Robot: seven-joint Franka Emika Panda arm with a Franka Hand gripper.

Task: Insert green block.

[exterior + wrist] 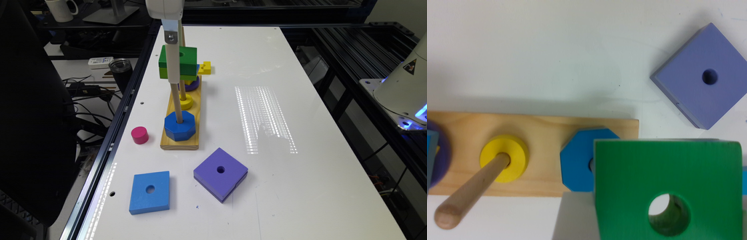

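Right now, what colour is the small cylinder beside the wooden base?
Pink cylinder, clearest in the exterior view.

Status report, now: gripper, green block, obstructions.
Gripper holding green block aloft over the peg board. Block not yet on a peg; its hole shows no peg through it. Blue octagon on near peg.

The desk (300,186) lies open toward the exterior view's right; along its left side three upright pegs rise from the wooden base (168,141), the nearest peg (175,103) through the blue octagon (179,126); the green block (181,60) hangs among them; the pink cylinder (139,135) crowds the base's left.
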